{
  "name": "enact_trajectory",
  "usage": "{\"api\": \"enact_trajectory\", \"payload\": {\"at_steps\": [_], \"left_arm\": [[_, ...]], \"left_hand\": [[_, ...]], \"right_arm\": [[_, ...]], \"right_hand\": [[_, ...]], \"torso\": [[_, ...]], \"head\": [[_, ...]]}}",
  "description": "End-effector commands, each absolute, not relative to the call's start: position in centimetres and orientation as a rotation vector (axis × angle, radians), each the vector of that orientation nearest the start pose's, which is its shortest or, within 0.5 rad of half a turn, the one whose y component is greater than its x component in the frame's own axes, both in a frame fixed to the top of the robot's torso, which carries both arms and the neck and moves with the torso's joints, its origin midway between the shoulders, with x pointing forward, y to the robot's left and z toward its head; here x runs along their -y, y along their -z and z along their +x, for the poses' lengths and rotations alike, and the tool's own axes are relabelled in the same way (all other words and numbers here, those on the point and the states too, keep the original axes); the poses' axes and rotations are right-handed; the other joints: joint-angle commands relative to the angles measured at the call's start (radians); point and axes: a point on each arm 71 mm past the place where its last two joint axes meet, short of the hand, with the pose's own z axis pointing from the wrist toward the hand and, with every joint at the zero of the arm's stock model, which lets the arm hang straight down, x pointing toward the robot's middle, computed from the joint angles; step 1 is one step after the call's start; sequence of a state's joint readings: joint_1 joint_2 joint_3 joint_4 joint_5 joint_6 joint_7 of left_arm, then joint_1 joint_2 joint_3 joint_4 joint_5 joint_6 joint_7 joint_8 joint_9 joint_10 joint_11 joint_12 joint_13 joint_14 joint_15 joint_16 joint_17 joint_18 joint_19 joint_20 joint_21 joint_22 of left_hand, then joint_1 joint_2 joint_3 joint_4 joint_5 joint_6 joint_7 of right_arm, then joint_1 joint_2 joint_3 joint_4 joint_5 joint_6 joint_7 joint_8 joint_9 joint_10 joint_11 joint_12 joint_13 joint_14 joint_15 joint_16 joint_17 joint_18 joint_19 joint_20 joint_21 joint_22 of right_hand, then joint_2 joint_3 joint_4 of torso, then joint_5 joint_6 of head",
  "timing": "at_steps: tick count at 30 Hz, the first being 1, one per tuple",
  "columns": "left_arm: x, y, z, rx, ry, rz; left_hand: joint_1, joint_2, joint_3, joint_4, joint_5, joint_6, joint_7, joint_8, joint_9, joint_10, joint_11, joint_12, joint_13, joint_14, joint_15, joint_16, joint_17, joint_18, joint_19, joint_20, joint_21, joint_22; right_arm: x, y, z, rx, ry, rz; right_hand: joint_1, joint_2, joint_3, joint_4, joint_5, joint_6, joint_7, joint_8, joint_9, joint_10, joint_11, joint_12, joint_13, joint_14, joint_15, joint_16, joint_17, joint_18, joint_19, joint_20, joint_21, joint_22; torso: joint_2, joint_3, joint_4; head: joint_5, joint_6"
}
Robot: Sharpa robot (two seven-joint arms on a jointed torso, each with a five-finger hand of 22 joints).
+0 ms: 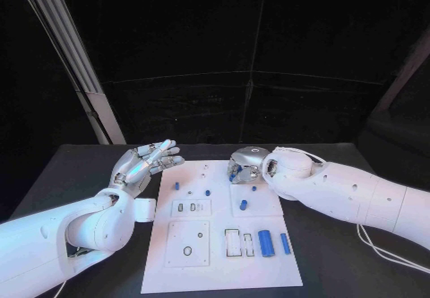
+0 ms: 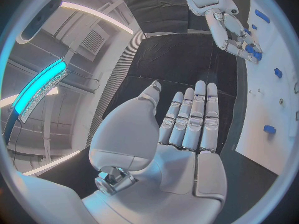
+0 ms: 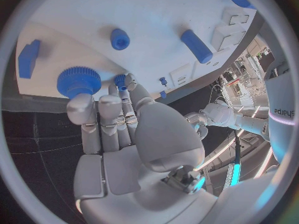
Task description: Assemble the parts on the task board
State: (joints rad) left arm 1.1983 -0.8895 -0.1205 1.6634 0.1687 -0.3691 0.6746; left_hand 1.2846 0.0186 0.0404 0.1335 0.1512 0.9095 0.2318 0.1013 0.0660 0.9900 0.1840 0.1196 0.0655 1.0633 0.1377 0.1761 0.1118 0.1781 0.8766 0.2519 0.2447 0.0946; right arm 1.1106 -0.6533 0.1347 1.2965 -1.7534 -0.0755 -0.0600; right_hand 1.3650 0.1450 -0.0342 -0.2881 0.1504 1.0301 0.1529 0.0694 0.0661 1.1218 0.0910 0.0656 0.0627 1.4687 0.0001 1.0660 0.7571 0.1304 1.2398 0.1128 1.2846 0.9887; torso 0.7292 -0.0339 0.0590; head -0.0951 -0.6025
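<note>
While the left robot hand (image 1: 148,162) is held released above the desk (image 1: 89,167) beside the task board (image 1: 224,261), a small blue part (image 3: 120,80) is pinched by the right robot hand (image 1: 243,167) over the board's far end. Partly readable lettering is seen on the robot's body.

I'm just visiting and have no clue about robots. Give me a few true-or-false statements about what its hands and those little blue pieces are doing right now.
1. The left hand is holding a blue part. False: its fingers are spread and it holds nothing.
2. The right hand is over the far end of the task board. True.
3. Two long blue cylinders lie near the board's near right corner. True.
4. The left hand is resting flat on the board. False: it is raised beside the board's left edge.
5. A blue toothed gear sits by the right hand's fingertips. True.
</note>
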Motion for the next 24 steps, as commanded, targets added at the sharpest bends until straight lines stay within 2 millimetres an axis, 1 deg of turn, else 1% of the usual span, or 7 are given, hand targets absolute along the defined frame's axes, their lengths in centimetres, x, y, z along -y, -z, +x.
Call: {"api": "enact_trajectory", "payload": {"at_steps": [1,8,11,13,15,21,24], "left_arm": [[-20.2,18.2,45.3,-1.199,1.702,-1.166],[-20.2,18.2,45.4,-1.202,1.700,-1.168],[-20.2,18.2,45.4,-1.203,1.699,-1.169],[-20.3,18.2,45.4,-1.203,1.699,-1.169],[-20.3,18.2,45.4,-1.203,1.698,-1.169],[-20.3,18.2,45.4,-1.205,1.700,-1.170],[-20.2,18.2,45.4,-1.206,1.702,-1.170]], "left_hand": [[0.001,0.009,-0.002,-0.007,-0.003,0.004,0.014,-0.007,-0.001,0.003,0.006,-0.006,-0.002,0.001,0.004,-0.005,0.001,0.006,0.006,0.001,-0.007,-0.002],[0.003,0.011,0.000,-0.010,-0.002,0.004,0.015,-0.009,-0.001,0.002,0.007,-0.008,-0.002,0.001,0.005,-0.008,0.001,0.006,0.006,0.002,-0.009,-0.003],[0.003,0.011,0.000,-0.011,-0.002,0.004,0.015,-0.009,-0.001,0.002,0.007,-0.009,-0.002,0.001,0.005,-0.008,0.001,0.006,0.006,0.002,-0.009,-0.004],[0.004,0.012,0.000,-0.012,-0.002,0.003,0.015,-0.010,-0.001,0.001,0.007,-0.009,-0.002,0.001,0.005,-0.009,0.001,0.006,0.006,0.002,-0.009,-0.004],[0.005,0.012,0.001,-0.013,-0.002,0.003,0.015,-0.011,-0.001,0.001,0.007,-0.010,-0.002,0.001,0.005,-0.010,0.001,0.006,0.006,0.002,-0.010,-0.005],[0.005,0.013,0.001,-0.015,-0.002,0.003,0.015,-0.011,-0.001,0.001,0.007,-0.011,-0.002,0.001,0.005,-0.011,0.001,0.006,0.006,0.003,-0.011,-0.005],[0.006,0.014,0.002,-0.017,-0.002,0.003,0.016,-0.012,-0.001,0.000,0.008,-0.011,-0.002,0.001,0.006,-0.012,0.001,0.006,0.006,0.003,-0.011,-0.006]], "right_arm": [[16.4,19.7,52.4,-1.749,-0.503,-0.432],[16.4,19.7,52.5,-1.747,-0.501,-0.430],[16.3,19.4,52.5,-1.713,-0.511,-0.423],[16.2,19.1,52.4,-1.676,-0.526,-0.416],[16.0,18.7,52.3,-1.636,-0.543,-0.409],[15.5,17.6,52.0,-1.532,-0.575,-0.366],[15.2,17.3,52.1,-1.506,-0.576,-0.349]], "right_hand": [[0.000,0.021,0.022,0.000,-0.022,0.012,-0.001,-0.004,0.000,0.012,0.002,0.000,-0.001,0.010,0.004,0.026,0.028,-0.022,0.015,-0.001,0.018,0.027],[0.004,0.050,0.088,0.000,-0.061,0.045,-0.003,0.000,0.002,0.042,-0.004,0.001,-0.001,0.008,0.000,0.067,0.068,-0.028,0.027,-0.004,0.047,0.067],[0.010,0.053,0.118,-0.002,-0.069,0.060,-0.003,0.002,0.003,0.057,-0.006,0.003,0.000,0.009,-0.002,0.085,0.086,-0.032,0.037,-0.005,0.062,0.090],[0.006,0.042,0.155,0.002,-0.069,0.070,-0.002,-0.001,0.003,0.068,-0.006,-0.001,-0.001,0.007,-0.001,0.099,0.098,-0.034,0.042,-0.006,0.074,0.107],[-0.005,0.022,0.195,0.001,-0.072,0.075,-0.001,-0.004,0.002,0.073,-0.005,-0.003,-0.001,0.003,-0.001,0.109,0.102,-0.035,0.042,-0.005,0.083,0.116],[-0.025,-0.020,0.280,0.003,-0.062,0.077,0.002,-0.005,0.001,0.075,-0.003,-0.003,0.000,-0.001,0.002,0.122,0.107,-0.036,0.039,-0.002,0.093,0.127],[-0.037,-0.038,0.324,0.007,-0.062,0.077,0.003,-0.005,0.001,0.076,-0.003,-0.002,0.000,-0.002,0.002,0.128,0.109,-0.037,0.038,-0.001,0.098,0.132]], "torso": [[0.004,0.0011,-0.0028],[0.006,0.0010,-0.0014],[0.007,0.0003,-0.0009],[0.007,0.0007,-0.0012],[0.007,0.0009,-0.0016],[0.008,-0.0016,0.0003],[0.010,-0.0014,0.0022]], "head": [[0.002,-0.001],[0.000,-0.006],[0.000,-0.005],[0.000,-0.004],[0.000,-0.003],[-0.002,0.008],[-0.002,0.013]]}}
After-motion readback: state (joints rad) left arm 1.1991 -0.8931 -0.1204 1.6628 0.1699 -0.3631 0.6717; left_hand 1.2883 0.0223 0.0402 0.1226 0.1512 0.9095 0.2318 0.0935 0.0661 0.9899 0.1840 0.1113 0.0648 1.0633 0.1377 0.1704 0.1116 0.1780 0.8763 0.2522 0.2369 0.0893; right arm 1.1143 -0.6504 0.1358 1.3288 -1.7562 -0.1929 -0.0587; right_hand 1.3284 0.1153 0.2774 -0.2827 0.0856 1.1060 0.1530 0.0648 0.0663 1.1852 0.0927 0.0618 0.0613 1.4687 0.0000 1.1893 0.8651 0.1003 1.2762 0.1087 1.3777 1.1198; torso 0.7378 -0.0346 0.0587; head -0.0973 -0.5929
